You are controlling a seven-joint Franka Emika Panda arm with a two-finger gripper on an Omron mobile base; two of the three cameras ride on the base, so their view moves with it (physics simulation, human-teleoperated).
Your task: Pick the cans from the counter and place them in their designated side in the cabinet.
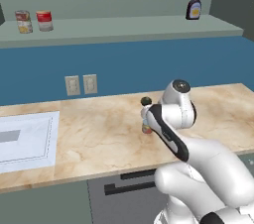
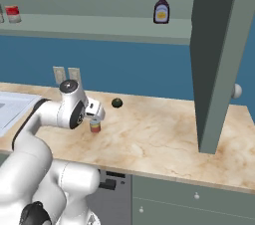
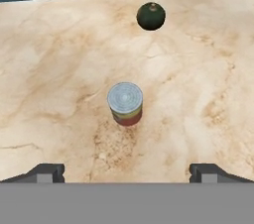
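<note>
The gripper (image 3: 126,172) hangs above the counter (image 3: 59,94) with its jaws spread as wide as they go and nothing between them. In the hand view the two dark fingertips (image 3: 45,172) poke up at roughly 7 and 5 o'clock, and the can (image 3: 125,103) stands upright up the frame from them, pretty much on the centre line between the two, so around 12 o'clock from the midpoint of the jaws. No contact at all, the can sits clear of both tips on bare marble. It's the short one with a silver ribbed top and a reddish band at the bottom.

Further out at about 1 o'clock from the can there's a dark green round lump (image 3: 151,16), well apart from it, near the blue wall.

From the right base view the hand sits just above the can (image 2: 94,126), and the green lump (image 2: 116,102) is off at 2 o'clock from it. In the left base view the arm covers only a small part of the can (image 1: 146,129).

Up on the cabinet (image 1: 124,27) ledge, two cans (image 1: 33,21) stand side by side at the left end and a dark sauce bottle (image 1: 194,5) stands toward the right end. An open cabinet door (image 2: 219,55) hangs on the right in the right base view.
</note>
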